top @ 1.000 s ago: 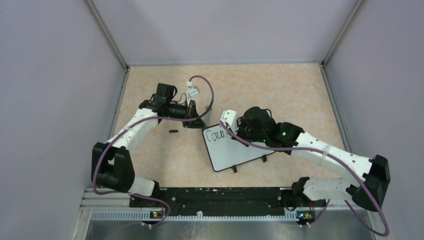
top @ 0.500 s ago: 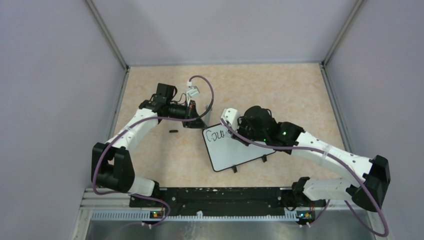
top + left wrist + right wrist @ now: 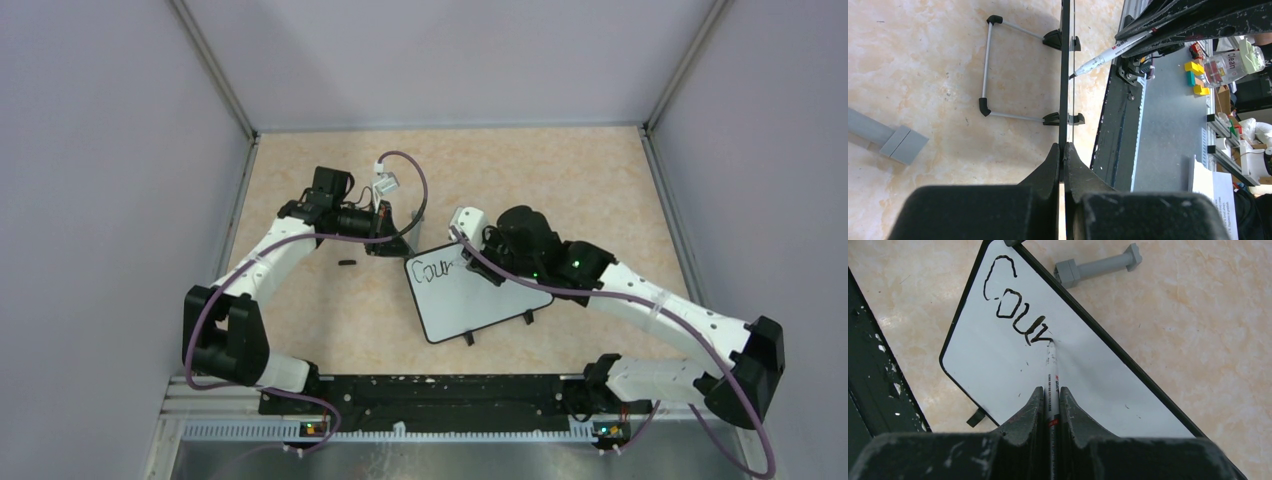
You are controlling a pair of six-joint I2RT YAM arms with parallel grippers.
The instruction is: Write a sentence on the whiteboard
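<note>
The right fingers [image 3: 1035, 405] are pressed together on a marker [image 3: 1051, 375], gripping its barrel with no gap at either side. In the right wrist view the marker runs straight out from them toward 12 o'clock, and its tip touches the whiteboard [image 3: 998, 370].

The sentence [image 3: 1013, 310] has barely begun. I can read "Cou" and a fourth letter that looks like an r, though the tip covers its end. These letters trail back from the tip toward 11 o'clock. The blank board opens up toward 4 to 5 o'clock, which is also the board's long axis, so I judge that the next strokes have to go that way, across the fingers and not along them.

The right arm is the one at the writing line. The left arm only steadies the board. In the left wrist view the left fingers [image 3: 1050, 165] are clamped on the whiteboard's thin black rim, seen edge-on and running to 12 o'clock, with the wire stand [image 3: 986, 65] behind it. From above, that grip sits at the board's 11 o'clock corner.

Farther out on the bench [image 3: 560, 170] a grey peg [image 3: 1096, 266] lies just beyond the rim. At 9 o'clock from the board, well apart from it, is a small black piece [image 3: 347, 263], possibly the marker's cap.
</note>
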